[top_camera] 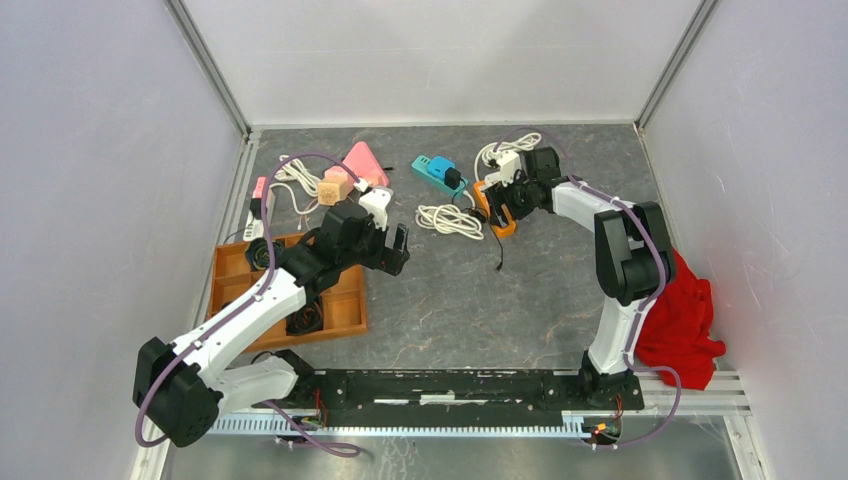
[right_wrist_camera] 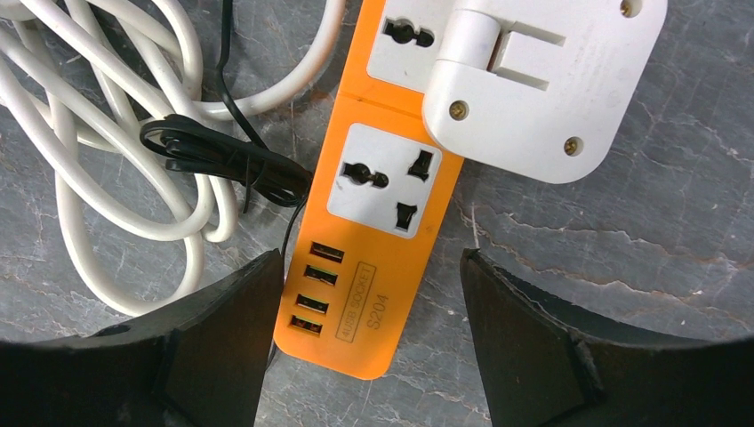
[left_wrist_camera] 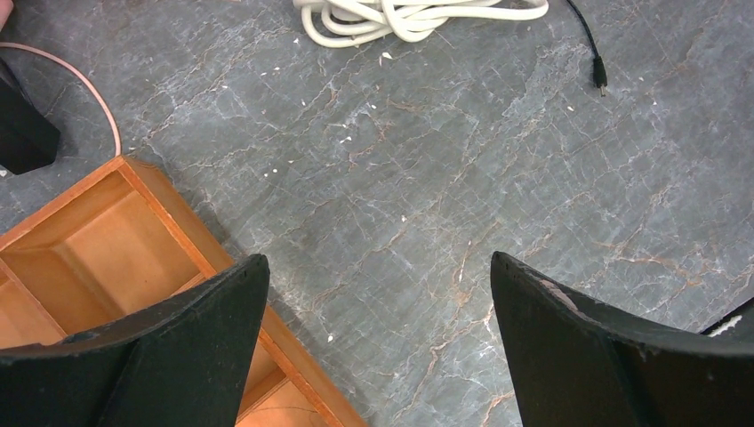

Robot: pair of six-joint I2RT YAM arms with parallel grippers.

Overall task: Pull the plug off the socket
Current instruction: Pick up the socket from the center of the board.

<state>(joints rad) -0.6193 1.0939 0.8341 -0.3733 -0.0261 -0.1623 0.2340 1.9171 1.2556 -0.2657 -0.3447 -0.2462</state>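
Right gripper (right_wrist_camera: 369, 260) part-open astride orange power strip (right_wrist_camera: 400, 285), holding nothing. Risk: clamps strip, not white plug (right_wrist_camera: 533, 89); whole strip drags. Left gripper (left_wrist_camera: 378, 267) wide open, empty, bracing nothing.

Bare table (right_wrist_camera: 622, 294) right of the orange power strip (right_wrist_camera: 373, 231); white cable coil (right_wrist_camera: 107, 160) crowds its left, perhaps touching.

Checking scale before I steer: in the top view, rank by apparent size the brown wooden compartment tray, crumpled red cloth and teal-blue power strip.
1. brown wooden compartment tray, slightly largest.
2. crumpled red cloth; close, and both are partly covered, so unsure.
3. teal-blue power strip, clearly smallest.
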